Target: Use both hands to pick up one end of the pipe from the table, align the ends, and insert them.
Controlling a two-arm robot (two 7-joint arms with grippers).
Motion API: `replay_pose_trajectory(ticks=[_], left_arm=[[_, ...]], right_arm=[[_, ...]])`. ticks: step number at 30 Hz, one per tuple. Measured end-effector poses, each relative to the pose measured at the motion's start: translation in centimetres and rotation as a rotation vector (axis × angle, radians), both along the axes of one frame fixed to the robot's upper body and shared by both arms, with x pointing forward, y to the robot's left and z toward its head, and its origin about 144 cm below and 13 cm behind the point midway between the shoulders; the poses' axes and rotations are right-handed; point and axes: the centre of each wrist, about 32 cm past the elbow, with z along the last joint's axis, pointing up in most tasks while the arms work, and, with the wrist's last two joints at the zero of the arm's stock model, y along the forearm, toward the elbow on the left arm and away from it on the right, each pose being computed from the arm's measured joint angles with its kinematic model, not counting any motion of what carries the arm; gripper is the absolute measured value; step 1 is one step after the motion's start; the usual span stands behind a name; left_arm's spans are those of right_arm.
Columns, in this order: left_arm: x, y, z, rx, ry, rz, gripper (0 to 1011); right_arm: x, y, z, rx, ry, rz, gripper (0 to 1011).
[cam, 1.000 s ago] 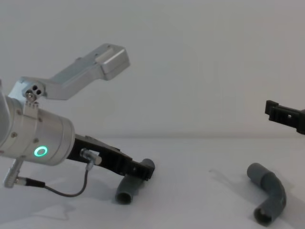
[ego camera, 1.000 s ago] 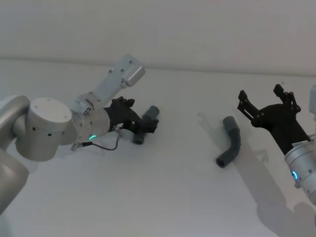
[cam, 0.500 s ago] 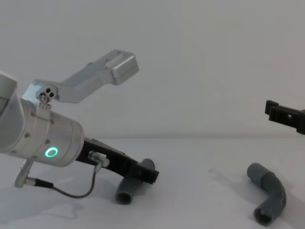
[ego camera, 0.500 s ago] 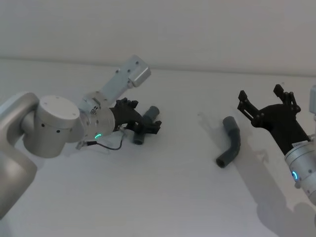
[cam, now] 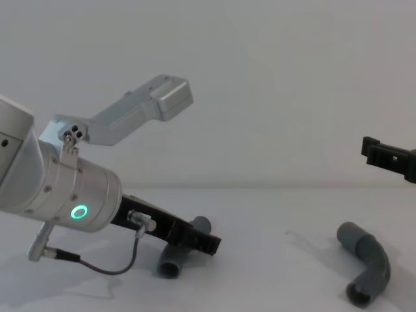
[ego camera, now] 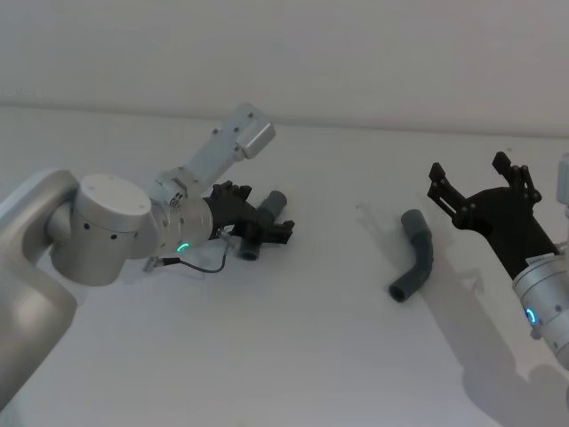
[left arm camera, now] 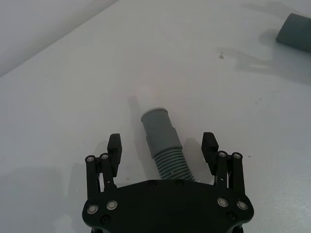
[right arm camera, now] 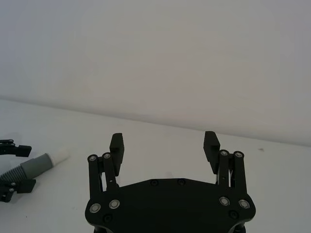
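Ribbed pipe piece (left arm camera: 167, 158) lies on the white table (ego camera: 293, 356) at 9 o'clock from the grey elbow (ego camera: 416, 258), well apart from it. The left gripper (left arm camera: 162, 141) is wide open and straddles this piece, one finger at each side, gripping nothing. I think it should close squarely on the ribs and leave the smooth tip (left arm camera: 155, 121) free. The right gripper (ego camera: 468, 169), open and empty, hovers at 1 o'clock of the elbow.

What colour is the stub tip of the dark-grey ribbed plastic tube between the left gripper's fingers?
Grey; the stub tip shows best in the left wrist view.
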Motion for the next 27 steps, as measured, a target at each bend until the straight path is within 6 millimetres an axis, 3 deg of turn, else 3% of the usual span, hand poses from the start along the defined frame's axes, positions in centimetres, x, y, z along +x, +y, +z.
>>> replay_pose_trajectory(ticks=[5, 10, 21, 27], left_arm=[[0.01, -0.12, -0.09, -0.004, 0.007, 0.006, 996], [0.01, -0.18, -0.16, -0.007, 0.012, 0.009, 895], [0.01, -0.28, -0.22, -0.01, 0.017, 0.013, 611], [0.01, -0.31, -0.24, -0.012, 0.018, 0.014, 386]], right_arm=[[0.0, 0.0, 0.0, 0.0, 0.0, 0.0, 996], [0.0, 0.0, 0.0, 0.0, 0.0, 0.0, 996], [0.0, 0.0, 0.0, 0.0, 0.0, 0.0, 996], [0.0, 0.0, 0.0, 0.0, 0.0, 0.0, 996]])
